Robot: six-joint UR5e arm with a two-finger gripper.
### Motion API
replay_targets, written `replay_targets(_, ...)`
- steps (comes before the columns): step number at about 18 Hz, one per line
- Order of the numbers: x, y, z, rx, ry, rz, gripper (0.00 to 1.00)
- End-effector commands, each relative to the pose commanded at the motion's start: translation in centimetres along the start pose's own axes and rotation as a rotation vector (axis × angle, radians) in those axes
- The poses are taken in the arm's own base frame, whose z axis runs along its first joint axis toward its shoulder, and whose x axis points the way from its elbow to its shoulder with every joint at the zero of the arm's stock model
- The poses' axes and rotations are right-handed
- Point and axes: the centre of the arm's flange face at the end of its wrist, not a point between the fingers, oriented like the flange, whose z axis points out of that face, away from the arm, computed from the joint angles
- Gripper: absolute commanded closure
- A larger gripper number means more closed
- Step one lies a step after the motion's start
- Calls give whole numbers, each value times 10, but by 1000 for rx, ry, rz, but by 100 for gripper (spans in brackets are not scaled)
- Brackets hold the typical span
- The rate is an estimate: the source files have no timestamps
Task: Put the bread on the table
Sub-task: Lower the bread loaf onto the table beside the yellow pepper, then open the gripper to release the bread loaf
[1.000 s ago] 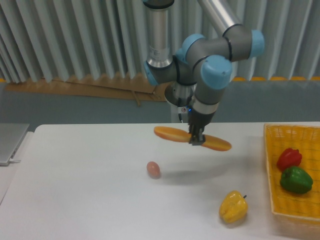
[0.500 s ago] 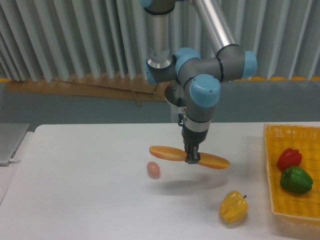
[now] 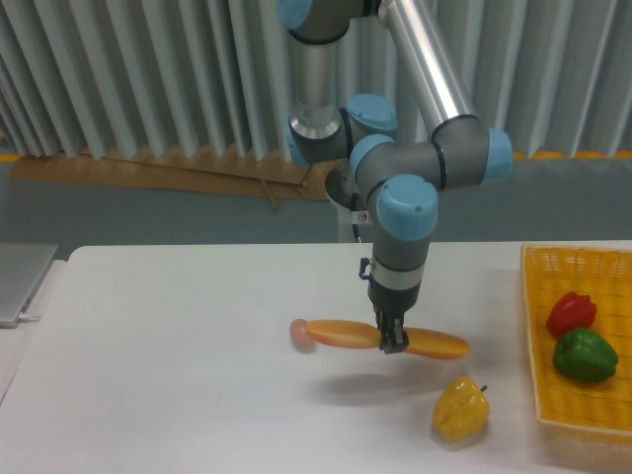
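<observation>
The bread (image 3: 342,334) is a long orange-tan loaf held level, well above the white table (image 3: 168,355). My gripper (image 3: 392,343) is shut on the bread near its middle, pointing straight down. The loaf's left end covers part of a small pinkish-brown egg (image 3: 298,333) on the table behind it. The loaf's shadow lies on the table below it.
A yellow bell pepper (image 3: 460,410) lies on the table below the loaf's right end. A yellow woven basket (image 3: 541,326) at the right edge holds a red pepper (image 3: 572,312) and a green pepper (image 3: 585,356). A grey laptop corner (image 3: 20,281) sits at the far left.
My gripper has come down and toward the camera with the bread in it. The loaf now hangs lower, in front of the egg and closer to the table.
</observation>
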Motion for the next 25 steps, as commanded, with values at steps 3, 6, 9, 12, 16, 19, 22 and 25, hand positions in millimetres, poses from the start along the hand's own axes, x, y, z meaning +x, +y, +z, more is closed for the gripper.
replay_targets(3, 0, -4, 3, -2, 2, -3, 70)
replay_targets(6, 0, -11, 5, -18, 0, -5, 69)
replay_targets(9, 2, -14, 5, -62, 2, 8, 55)
replay_targets(12, 1, -14, 5, -63, -13, 11, 0)
replay_targets(16, 3, -14, 0, -66, -19, 14, 0)
replay_targets(19, 6, -15, -7, -68, -30, 12, 0)
replay_targets(22, 7, -16, -7, -70, -28, 12, 0)
replay_targets(25, 9, -16, -15, -71, -42, 3, 0)
